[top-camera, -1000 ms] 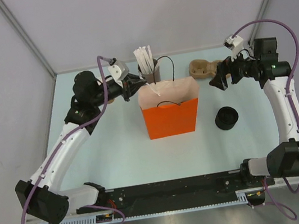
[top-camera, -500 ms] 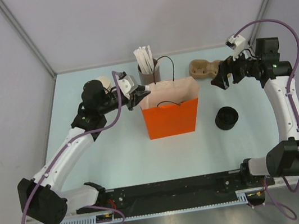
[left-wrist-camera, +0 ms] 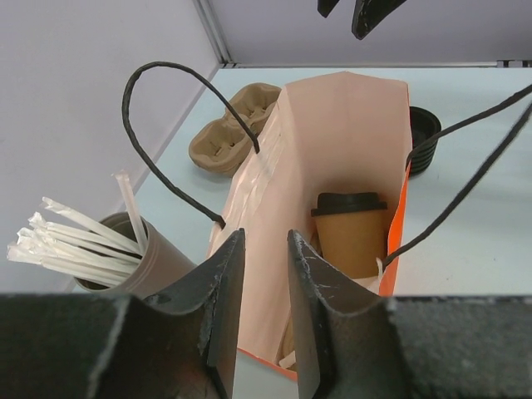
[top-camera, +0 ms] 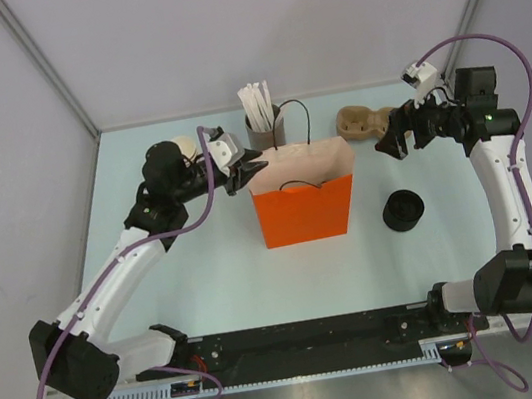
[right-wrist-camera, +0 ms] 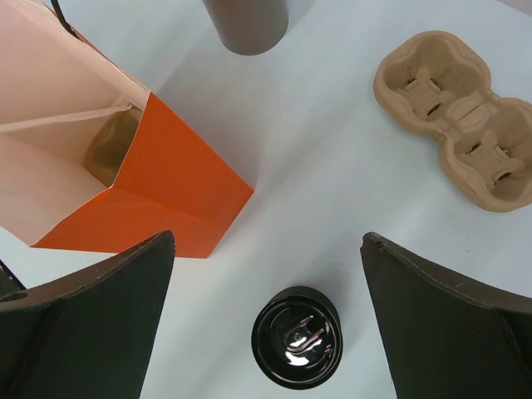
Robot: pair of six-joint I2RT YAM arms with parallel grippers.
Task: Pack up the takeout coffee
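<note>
Left gripper (top-camera: 248, 173) hovers at the left rim of the bag's mouth, tips pointing in toward the opening. Its fingers (left-wrist-camera: 223, 283) stand only a narrow gap apart and hold nothing. On the far right side, the right gripper (top-camera: 386, 145) hangs above the desk (top-camera: 206, 270), just beside the cup carrier, with its jaws spread wide and nothing between them.

The pale blue desk carries everything else. An orange paper bag (top-camera: 305, 208) stands upright near the middle, its mouth open and its pale inner lining showing. One black cord handle loops up at the back, and the other sticks up and out from the front rim.

A moulded pulp cup carrier (top-camera: 359, 122) lies flat to the right of the bag, near the desk's far edge, with its pockets empty. A grey holder (top-camera: 265, 129) stands just behind the bag's left corner with white wrapped sticks (left-wrist-camera: 71, 249) fanning out of it. A stack of black lids (top-camera: 402, 209) sits on the desk to the right of the bag, well apart from the carrier.

The takeout coffee (left-wrist-camera: 351, 237), a tan-brown paper cup wearing a black lid, stands upright inside the bag, close to the orange wall farthest from the left gripper.
</note>
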